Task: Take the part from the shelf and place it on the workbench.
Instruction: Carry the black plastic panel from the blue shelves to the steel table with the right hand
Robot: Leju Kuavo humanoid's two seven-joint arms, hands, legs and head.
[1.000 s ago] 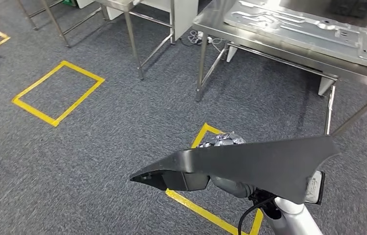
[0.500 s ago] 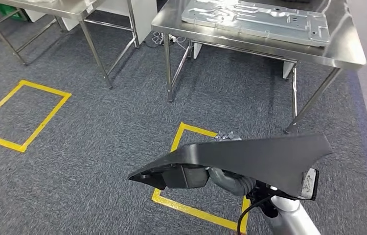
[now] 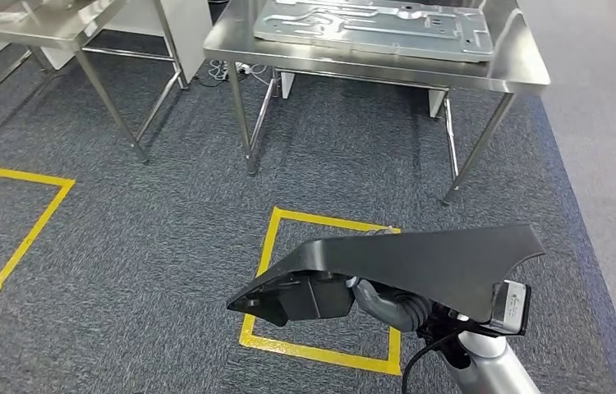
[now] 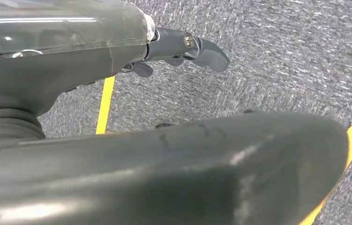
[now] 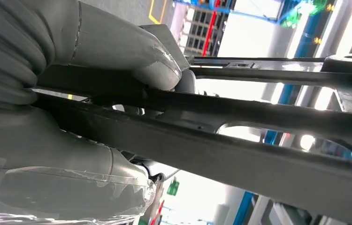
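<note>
While the head view looks down on grey carpet, findings are placed relative to the workbench.

Workbench point(image 3: 387, 75): steel top on thin legs, at the far side of the carpet.
Plate point(image 3: 374, 29): flat silver metal sheet with pressed ribs, lying on the workbench top.
Part point(image 3: 420, 267): black, broad, wing-shaped panel, held in the air on the near side of the workbench, well apart from it; one end tapers to a dark pointed bracket, the other flares to a tip. In the right wrist view its underside point(image 5: 258, 140) shows as dark ribs and bars.
Right hand point(image 3: 391, 304): under the part, on the near side of the workbench; in the right wrist view the grey thumb point(image 5: 160, 77) presses onto a rib and the hand point(image 5: 71, 108) wraps the bar, so it grips the part.
Left hand point(image 4: 183, 49): seen in the left wrist view above carpet, dark fingers point(image 4: 207, 51) stretched out with nothing between them; the hand's own grey thumb shows beside them.
Floor square point(image 3: 268, 271): yellow tape outline on the carpet, just in front of the workbench, below the part.
Second square point(image 3: 29, 234): yellow tape outline, further to the left of the workbench.
Second table point(image 3: 58, 29): steel, standing left of the workbench.
</note>
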